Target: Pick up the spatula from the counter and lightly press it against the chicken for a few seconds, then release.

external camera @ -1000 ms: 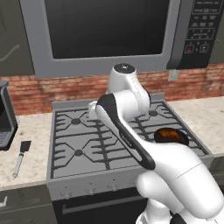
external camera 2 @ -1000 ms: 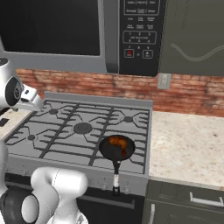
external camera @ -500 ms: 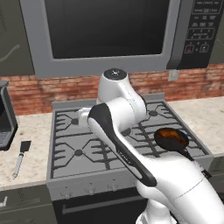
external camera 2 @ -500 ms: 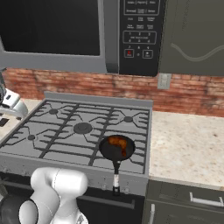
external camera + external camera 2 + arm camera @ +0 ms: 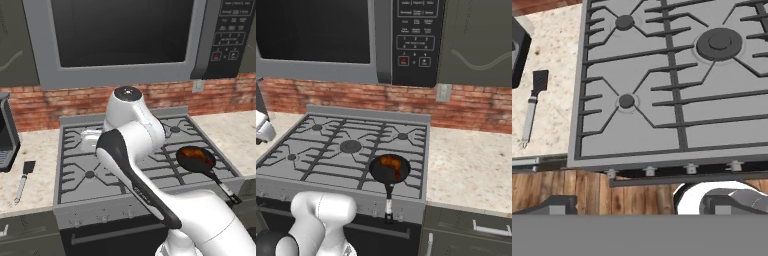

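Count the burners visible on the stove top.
4 burners: back left, back right, centre and front left. Another may lie hidden under the pan at the front right.

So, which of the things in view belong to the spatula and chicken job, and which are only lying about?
For the job:
- spatula, on the counter left of the stove
- chicken
- pan that holds it

Just there:
- stove
- microwave
- dark appliance
- wall outlet
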